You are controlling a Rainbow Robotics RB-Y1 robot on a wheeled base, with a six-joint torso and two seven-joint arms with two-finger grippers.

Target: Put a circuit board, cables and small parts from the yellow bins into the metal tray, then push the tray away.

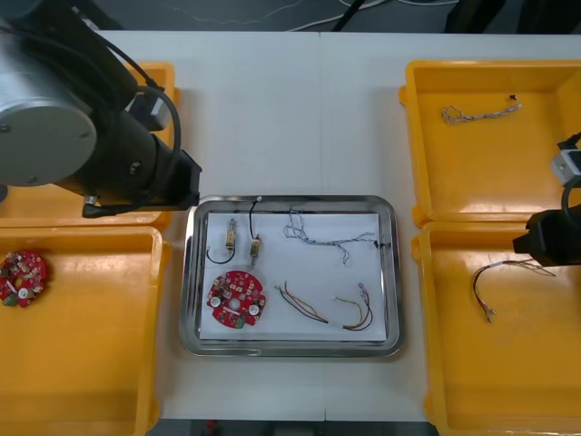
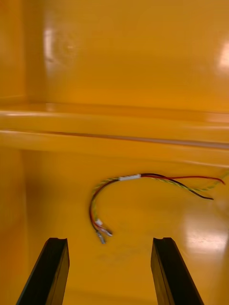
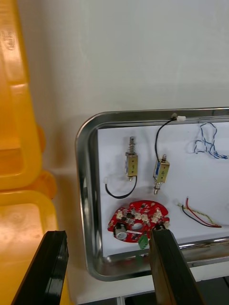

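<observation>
Right gripper [image 2: 109,242], jaws apart, hovers over red and yellow cable [image 2: 129,177] in yellow bin [image 2: 57,190]; thin wire may slip free. Left gripper [image 3: 109,234], jaws apart, near tray [image 3: 87,190] rim; could knock it.

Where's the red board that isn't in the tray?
Front view: the red board lies in the robot's near left yellow bin, by its outer edge.

Pale, matte table [image 1: 272,118], with a thin seam [image 1: 320,109] running in from its far edge toward the middle. Beyond that far edge, dark grey floor [image 1: 236,14], crossed by pale cords [image 1: 318,20]. Dark shapes [image 1: 517,14] past the table's far right corner, too cut off to identify. Dark strip [image 1: 300,429] below the table's near edge.
</observation>
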